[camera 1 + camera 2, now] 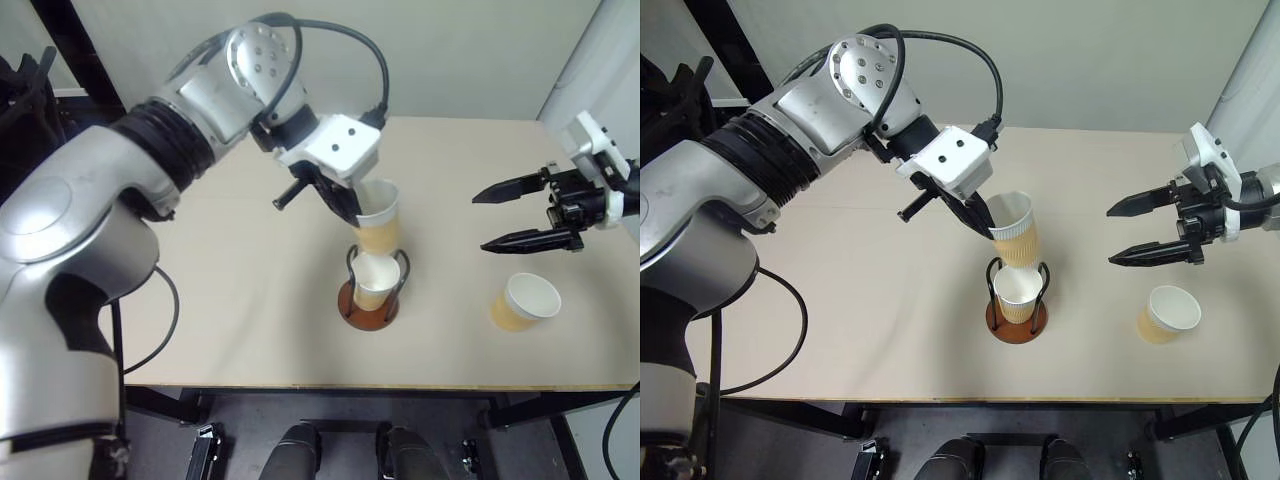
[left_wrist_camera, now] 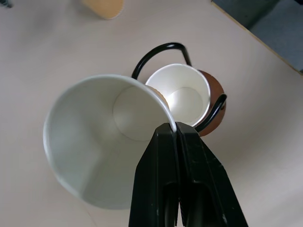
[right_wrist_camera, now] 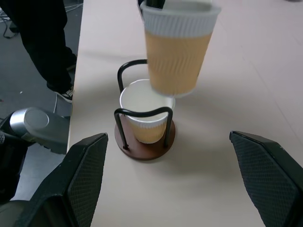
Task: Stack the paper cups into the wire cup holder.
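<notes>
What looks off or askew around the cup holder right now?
Nothing spilled or damaged. The held cup hangs tilted above the cup seated in the wire cup holder, pinched by its rim in the left gripper. The third cup stands upright, apart.

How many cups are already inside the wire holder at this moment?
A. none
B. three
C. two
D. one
D: one cup stands in the holder; a second cup is pinched by its rim in the left gripper just above it, and the third cup stands on the table.
</notes>
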You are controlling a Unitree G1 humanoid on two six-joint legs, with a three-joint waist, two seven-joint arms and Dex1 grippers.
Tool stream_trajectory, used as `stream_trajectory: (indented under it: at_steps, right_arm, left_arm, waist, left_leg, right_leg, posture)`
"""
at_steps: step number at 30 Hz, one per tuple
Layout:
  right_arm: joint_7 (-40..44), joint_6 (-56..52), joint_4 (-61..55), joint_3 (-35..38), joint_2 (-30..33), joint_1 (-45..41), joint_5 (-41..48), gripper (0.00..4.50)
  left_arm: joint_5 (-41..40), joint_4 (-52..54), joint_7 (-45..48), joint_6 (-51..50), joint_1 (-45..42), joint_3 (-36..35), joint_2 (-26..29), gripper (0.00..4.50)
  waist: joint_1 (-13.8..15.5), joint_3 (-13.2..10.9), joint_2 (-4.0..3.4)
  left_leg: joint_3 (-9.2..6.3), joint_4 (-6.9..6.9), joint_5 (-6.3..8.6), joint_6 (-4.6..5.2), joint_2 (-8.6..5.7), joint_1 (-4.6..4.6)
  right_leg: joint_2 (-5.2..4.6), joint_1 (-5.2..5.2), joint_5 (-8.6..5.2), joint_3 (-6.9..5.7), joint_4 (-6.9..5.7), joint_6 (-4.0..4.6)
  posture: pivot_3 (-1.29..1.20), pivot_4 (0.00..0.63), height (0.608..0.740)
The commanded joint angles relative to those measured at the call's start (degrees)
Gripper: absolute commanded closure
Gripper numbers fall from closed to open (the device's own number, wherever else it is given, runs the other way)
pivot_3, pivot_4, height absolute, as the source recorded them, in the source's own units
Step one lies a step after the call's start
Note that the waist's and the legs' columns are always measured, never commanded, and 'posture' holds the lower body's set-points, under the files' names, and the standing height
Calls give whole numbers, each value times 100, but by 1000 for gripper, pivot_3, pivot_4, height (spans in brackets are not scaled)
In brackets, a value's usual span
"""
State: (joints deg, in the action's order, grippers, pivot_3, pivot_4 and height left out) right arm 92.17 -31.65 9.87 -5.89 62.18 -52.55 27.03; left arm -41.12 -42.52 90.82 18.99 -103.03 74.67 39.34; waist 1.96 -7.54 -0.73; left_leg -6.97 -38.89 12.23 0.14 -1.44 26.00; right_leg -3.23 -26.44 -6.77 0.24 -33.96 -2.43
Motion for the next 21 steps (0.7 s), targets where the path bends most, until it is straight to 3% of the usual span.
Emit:
stream_trajectory:
  at_steps: [1,21]
  right_arm:
    - [33,-3,-73,38,145,-140,132,236]
    - [33,15,-168,119,274,35,83,236]
  left_arm:
    - [-182,75,168,90,-261,-59,-14,4479]
    - [-415,440,168,166,-239,192,58,4479]
  waist:
    - [1,0,0]
    - [1,-1,-1]
  left_leg:
    - [-2,-1,0,0,1,1]
    - [1,1,3,2,0,2]
  right_leg:
    - [-1,0,0,0,1,0]
    - [-1,1,-3,1,4,-4]
  posture:
    - [0,150,740]
    - [0,150,740]
